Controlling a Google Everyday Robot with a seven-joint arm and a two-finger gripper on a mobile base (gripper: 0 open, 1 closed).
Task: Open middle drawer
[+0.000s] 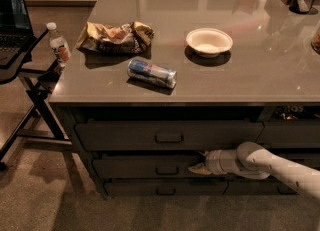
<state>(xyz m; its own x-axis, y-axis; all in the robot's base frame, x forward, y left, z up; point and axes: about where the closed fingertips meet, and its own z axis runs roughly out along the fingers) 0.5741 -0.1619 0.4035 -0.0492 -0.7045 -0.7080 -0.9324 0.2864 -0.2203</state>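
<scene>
The middle drawer (135,167) is a wide dark flat front under the grey counter, with a small dark rectangular pull (167,170) at its centre. My gripper (196,168) is at the end of a white arm (260,164) that reaches in from the right. It sits against the drawer front just right of the pull, at the same height. The drawer front stands about level with the drawers above and below it. A dark gap shows along its top edge.
A taller top drawer (120,135) and a bottom drawer (135,189) flank it. On the counter (280,75) lie a can (151,73), a white bowl (209,41) and a chip bag (115,36). A black stand (30,75) with a laptop and water bottle (59,44) is at the left.
</scene>
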